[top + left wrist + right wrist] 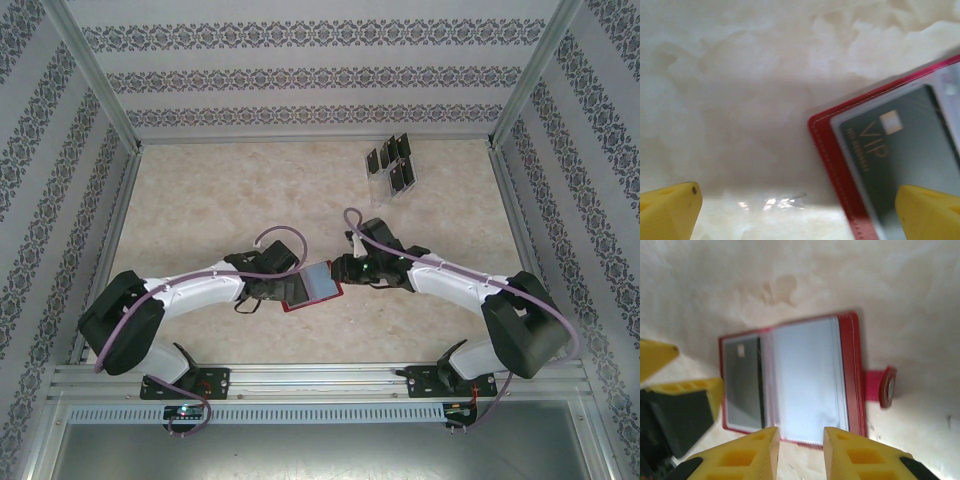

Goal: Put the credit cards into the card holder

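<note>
— Cards counted?
— One credit card (900, 150) is seen in the open card holder (312, 285), mid-table; about five more are held by a clear rack (379, 186).
— Jaws?
— The left gripper (797, 200) is spread wide; the right gripper (800, 440) is parted slightly, empty.

Marbled table (220, 200): open red wallet (312, 284), card rack (382, 188)

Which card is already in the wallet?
The dark VIP card sleeved in the red wallet; the other cards stand in the far clear rack.
</note>
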Robot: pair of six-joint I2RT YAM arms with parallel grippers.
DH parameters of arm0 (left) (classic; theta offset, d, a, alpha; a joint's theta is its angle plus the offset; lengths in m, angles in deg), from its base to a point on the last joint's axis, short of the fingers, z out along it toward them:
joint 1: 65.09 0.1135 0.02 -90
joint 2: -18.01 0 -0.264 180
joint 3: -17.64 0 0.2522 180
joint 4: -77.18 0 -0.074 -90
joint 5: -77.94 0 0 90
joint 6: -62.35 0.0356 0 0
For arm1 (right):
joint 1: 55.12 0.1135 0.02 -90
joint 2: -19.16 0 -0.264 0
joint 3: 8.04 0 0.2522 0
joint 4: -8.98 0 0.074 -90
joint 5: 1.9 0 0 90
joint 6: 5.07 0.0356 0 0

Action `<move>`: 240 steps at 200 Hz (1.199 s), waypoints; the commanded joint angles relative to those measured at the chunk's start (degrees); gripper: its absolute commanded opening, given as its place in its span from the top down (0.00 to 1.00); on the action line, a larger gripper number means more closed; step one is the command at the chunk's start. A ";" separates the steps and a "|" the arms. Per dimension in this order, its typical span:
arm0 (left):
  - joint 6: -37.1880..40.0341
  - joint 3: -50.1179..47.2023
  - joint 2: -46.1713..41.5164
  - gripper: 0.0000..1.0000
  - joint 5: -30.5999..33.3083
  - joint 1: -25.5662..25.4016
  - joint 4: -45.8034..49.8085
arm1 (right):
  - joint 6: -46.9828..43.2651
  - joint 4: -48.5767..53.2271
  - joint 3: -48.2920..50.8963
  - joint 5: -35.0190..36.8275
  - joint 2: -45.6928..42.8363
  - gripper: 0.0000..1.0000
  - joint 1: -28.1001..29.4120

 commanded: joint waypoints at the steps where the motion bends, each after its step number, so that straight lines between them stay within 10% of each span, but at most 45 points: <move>1: -1.28 -1.52 -1.80 0.00 -0.05 1.35 -2.33 | -0.61 5.72 -0.94 4.28 0.52 0.70 2.44; 240: 0.31 -3.28 -0.96 0.00 -1.46 2.78 -6.60 | 4.49 2.53 -2.66 7.33 7.52 0.75 6.82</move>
